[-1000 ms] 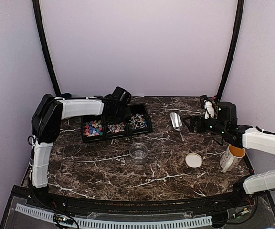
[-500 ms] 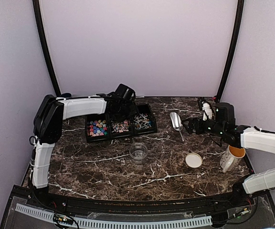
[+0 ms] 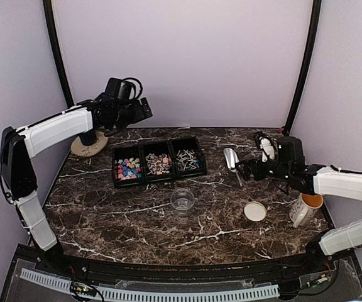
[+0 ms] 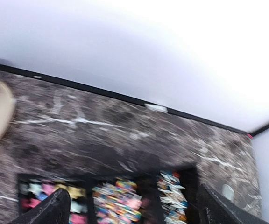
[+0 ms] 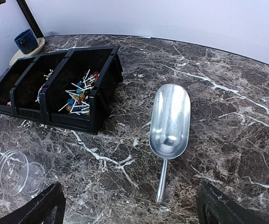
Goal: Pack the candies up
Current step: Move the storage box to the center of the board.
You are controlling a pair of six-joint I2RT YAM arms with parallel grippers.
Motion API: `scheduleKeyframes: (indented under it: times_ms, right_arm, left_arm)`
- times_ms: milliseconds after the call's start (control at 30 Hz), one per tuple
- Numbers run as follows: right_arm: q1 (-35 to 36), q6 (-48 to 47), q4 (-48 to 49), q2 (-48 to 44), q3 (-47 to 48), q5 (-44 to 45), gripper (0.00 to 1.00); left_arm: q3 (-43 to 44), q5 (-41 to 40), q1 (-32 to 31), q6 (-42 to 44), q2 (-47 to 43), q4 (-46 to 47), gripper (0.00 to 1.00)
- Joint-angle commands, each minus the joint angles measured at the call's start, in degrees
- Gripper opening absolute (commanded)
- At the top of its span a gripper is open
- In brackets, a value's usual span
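Note:
The candies lie in a black three-bin tray (image 3: pixel 156 179) at the back of the marble table: bright mixed colours (image 3: pixel 125 168) on the left, pinkish ones (image 3: pixel 158 165) in the middle, pale stick-wrapped ones (image 3: pixel 185 160) on the right. My left gripper (image 3: pixel 140 112) hangs open, high above the back left and apart from the tray. Its blurred wrist view looks down on the candies (image 4: pixel 118 198) between wide fingers (image 4: pixel 50 211). Open and empty, my right gripper (image 3: pixel 245 168) hovers by a metal scoop (image 3: pixel 232 160). In its wrist view the scoop (image 5: pixel 170 119) lies just ahead of the right gripper (image 5: pixel 132 212).
A clear jar (image 3: pixel 182 200) lies in front of the tray, also in the right wrist view (image 5: pixel 17 171). A round tan lid (image 3: pixel 254 211) and a white mug (image 3: pixel 305 208) sit at the right. A blue cup on a tan disc (image 3: pixel 87 145) stands at back left.
My left gripper opened, let go of the tray and rose away to the back left. The tray had shifted slightly right. My right gripper crept left toward the scoop.

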Motion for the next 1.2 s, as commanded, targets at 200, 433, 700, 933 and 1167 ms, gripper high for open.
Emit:
scheduleKeyframes:
  times_ms: [200, 433, 700, 933, 1167]
  right_arm:
    - [3.9, -2.6, -1.0, 3.5, 3.5, 3.7, 0.98]
    - [4.9, -3.3, -1.1, 4.7, 3.9, 4.6, 0.98]
    - [5.1, -3.4, -0.9, 4.8, 3.8, 5.6, 0.98]
    - [5.2, -3.4, -2.5, 6.6, 4.7, 10.5, 0.98]
    - [5.4, -3.4, -4.6, 9.7, 6.0, 14.6, 0.98]
  left_arm:
    - [-6.9, 0.9, 12.4, 9.5, 3.1, 2.2, 0.99]
    - [-6.1, 9.5, 17.1, 12.2, 9.1, 6.5, 0.99]
    - [-10.6, 11.0, 18.1, 12.2, 10.6, 6.9, 0.96]
    - [-15.1, 17.0, 18.0, 10.2, 10.3, 8.5, 0.77]
    - [-22.2, 20.9, 17.6, 5.9, 6.4, 12.6, 0.67]
